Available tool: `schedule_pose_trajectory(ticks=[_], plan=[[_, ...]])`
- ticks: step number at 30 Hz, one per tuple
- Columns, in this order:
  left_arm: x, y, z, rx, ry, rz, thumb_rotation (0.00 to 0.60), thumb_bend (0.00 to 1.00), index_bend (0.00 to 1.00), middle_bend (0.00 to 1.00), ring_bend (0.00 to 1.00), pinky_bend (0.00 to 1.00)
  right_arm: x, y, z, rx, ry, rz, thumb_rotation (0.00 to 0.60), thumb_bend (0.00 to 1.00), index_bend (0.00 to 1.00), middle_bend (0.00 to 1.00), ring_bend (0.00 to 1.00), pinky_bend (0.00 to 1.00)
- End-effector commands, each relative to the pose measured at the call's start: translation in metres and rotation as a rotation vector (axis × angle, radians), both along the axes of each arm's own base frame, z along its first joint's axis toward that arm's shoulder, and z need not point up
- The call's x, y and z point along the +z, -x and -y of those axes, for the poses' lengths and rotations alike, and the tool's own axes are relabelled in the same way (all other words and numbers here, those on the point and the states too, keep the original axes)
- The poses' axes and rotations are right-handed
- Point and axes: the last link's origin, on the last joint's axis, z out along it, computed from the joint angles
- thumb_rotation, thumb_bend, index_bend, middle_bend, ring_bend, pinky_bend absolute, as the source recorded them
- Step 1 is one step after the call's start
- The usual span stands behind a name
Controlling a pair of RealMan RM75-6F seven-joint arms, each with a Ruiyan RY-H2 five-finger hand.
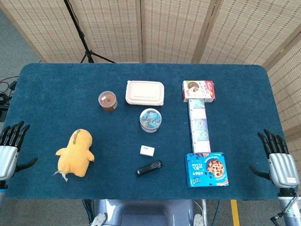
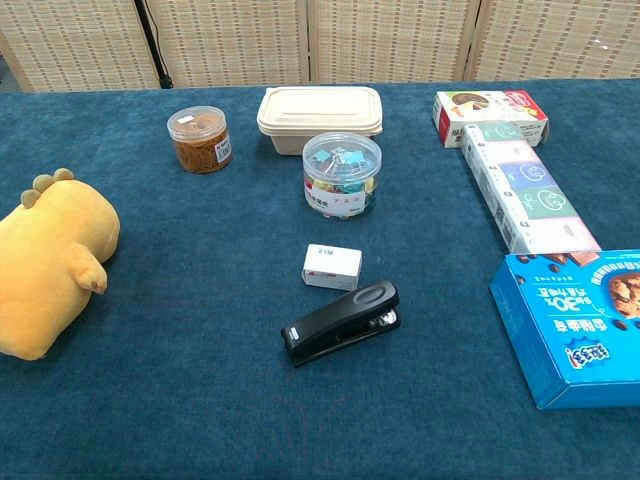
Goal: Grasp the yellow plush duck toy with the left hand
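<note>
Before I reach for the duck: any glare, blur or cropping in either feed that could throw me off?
Head view: even light, soft shadows, plush duck sharp and whole, left hand cut by the frame edge. Chest view: duck cropped at the left edge, mild sheen on the stapler, neither hand visible.

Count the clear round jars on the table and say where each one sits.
2. The jar of rubber bands stands left of the beige lunch box; the jar of binder clips stands just in front of that box. None seems hidden.

Black stapler (image 2: 341,322) just beside small white box (image 2: 332,267)
</note>
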Motion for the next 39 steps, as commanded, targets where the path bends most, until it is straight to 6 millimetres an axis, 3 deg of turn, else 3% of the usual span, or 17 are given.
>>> schedule_pose_trajectory(ticks=[1, 13, 21, 28, 31, 39], plan=[[0.0, 0.0, 0.0, -0.006, -0.014, -0.02, 0.6, 0.0, 0.0, 0.0, 0.0, 0.0, 0.0, -0.001, 0.001, 0.0, -0.004, 0.0, 0.6, 0.0, 0.0, 0.0, 0.0, 0.0], [-0.003, 0.0, 0.001, -0.01, 0.007, -0.069, 0.6, 0.0, 0.0, 0.0, 0.0, 0.0, 0.003, -0.003, -0.002, 0.009, -0.003, 0.021, 0.6, 0.0, 0.0, 0.0, 0.0, 0.0], [-0.024, -0.003, -0.007, -0.052, 0.134, -0.011, 0.596, 0.0, 0.0, 0.0, 0.0, 0.0, 0.007, -0.003, -0.004, 0.007, -0.006, 0.041, 0.6, 0.0, 0.0, 0.0, 0.0, 0.0], [-0.035, -0.004, -0.017, -0.243, 0.22, 0.051, 0.337, 0.0, 0.0, 0.0, 0.0, 0.0, 0.002, 0.0, -0.003, -0.005, -0.027, 0.027, 0.6, 0.0, 0.0, 0.0, 0.0, 0.0], [-0.038, -0.001, -0.019, -0.306, 0.259, 0.091, 0.291, 0.0, 0.0, 0.0, 0.0, 0.0, -0.002, 0.001, 0.0, -0.022, -0.034, 0.02, 0.6, 0.0, 0.0, 0.0, 0.0, 0.0], [-0.065, -0.012, -0.034, -0.496, 0.357, 0.198, 0.258, 0.0, 0.0, 0.0, 0.0, 0.0, -0.009, 0.001, 0.004, -0.047, -0.037, 0.015, 0.6, 0.0, 0.0, 0.0, 0.0, 0.0]])
